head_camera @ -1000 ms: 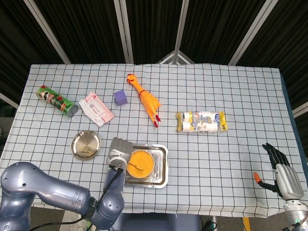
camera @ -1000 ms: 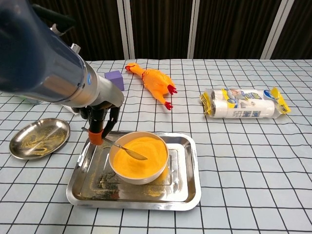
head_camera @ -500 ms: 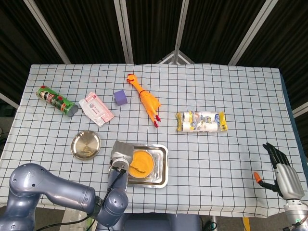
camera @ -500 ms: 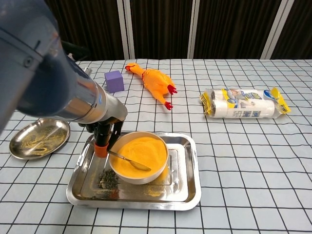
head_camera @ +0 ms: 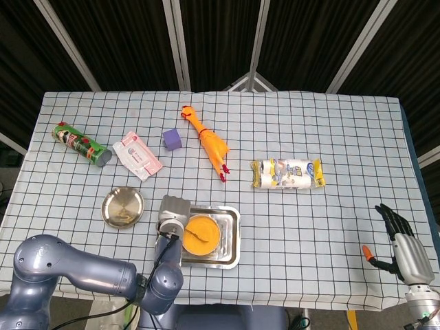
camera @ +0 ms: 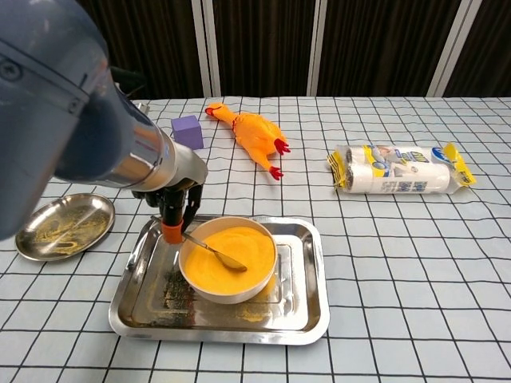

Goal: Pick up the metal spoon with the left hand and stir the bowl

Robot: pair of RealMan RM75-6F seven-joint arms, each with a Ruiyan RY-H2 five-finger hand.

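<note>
From the head view, the left hand (head_camera: 172,221) was seen closed on the handle of the spoon (head_camera: 193,237), whose tip lay in the orange powder of the bowl (head_camera: 201,236). The bowl stood in a steel tray (head_camera: 232,237). The right hand (head_camera: 399,249) was kept well apart at the table's near right edge, fingers spread and nothing held. A round steel dish (head_camera: 123,206) lay just left of the tray; a can (head_camera: 82,145), a packet (head_camera: 137,155), a purple block (head_camera: 172,139), a rubber chicken (head_camera: 207,141) and a wrapped roll pack (head_camera: 287,173) lay further back, none in the way.

From the chest view, the spoon (camera: 209,250) was shown slanting down from the hand's fingers (camera: 172,222) over the bowl's (camera: 196,283) left rim. Powder was already scattered in the tray (camera: 311,295). More could probably be flung out by a wide or fast sweep, and the bowl might be dragged or tipped if the rim were pushed by the handle.
</note>
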